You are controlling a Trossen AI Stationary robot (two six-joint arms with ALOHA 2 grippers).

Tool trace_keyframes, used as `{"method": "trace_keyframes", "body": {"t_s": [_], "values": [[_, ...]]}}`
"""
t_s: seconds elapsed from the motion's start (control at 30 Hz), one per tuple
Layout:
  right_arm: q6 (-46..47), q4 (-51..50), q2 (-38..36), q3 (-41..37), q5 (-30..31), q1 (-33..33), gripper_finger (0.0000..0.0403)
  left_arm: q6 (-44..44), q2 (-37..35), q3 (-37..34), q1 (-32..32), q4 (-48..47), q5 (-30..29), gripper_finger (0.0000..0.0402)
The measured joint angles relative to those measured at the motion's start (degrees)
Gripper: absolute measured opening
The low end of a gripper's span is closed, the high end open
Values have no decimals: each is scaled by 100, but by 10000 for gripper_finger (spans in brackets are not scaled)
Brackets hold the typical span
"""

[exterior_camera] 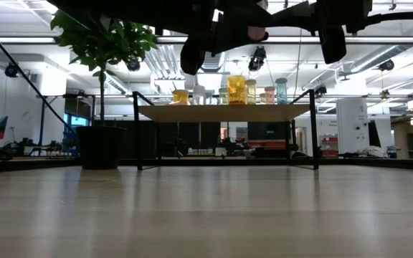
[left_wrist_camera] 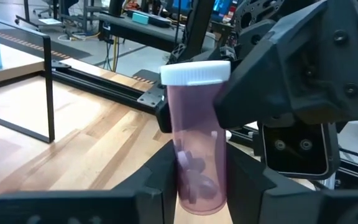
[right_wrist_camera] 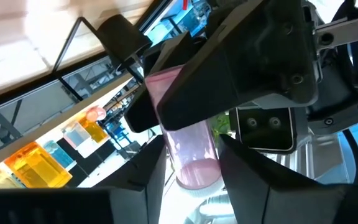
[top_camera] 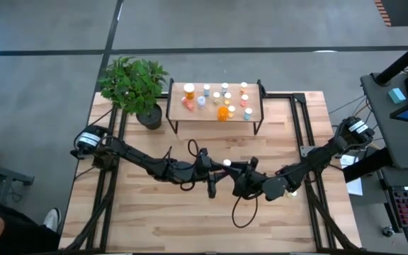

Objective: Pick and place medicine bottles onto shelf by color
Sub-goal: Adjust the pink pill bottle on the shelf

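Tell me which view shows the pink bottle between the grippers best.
Left wrist view: the pink bottle fills the frame, white cap and body clear. Right wrist shows its body partly hidden; the high view only a white cap; the low view just a pink speck.

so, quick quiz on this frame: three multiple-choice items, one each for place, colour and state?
1. Where is the pink translucent plastic bottle?
A in the plant pot
B in the air between the left gripper and the right gripper
C lying on the floor
2. Its screw cap is:
A white
B blue
C black
3. The small tinted bottles on the wooden-topped, black-legged shelf:
A upright
B tipped over
C stacked

Key: B, both wrist views show it between the fingers; A, the cap shows white in the left wrist view; A, the low view shows them standing.
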Motion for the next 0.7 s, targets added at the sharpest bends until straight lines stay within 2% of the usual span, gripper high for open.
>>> {"method": "trace_keyframes", "body": {"t_s": [0.4,0.7], "values": [[404,9,-43,0,-54,27,146,5,0,2,2,102,-38,82],[1065,-28,-472,-2,5,125,146,405,-68,2,-3,403,-348,82]]}}
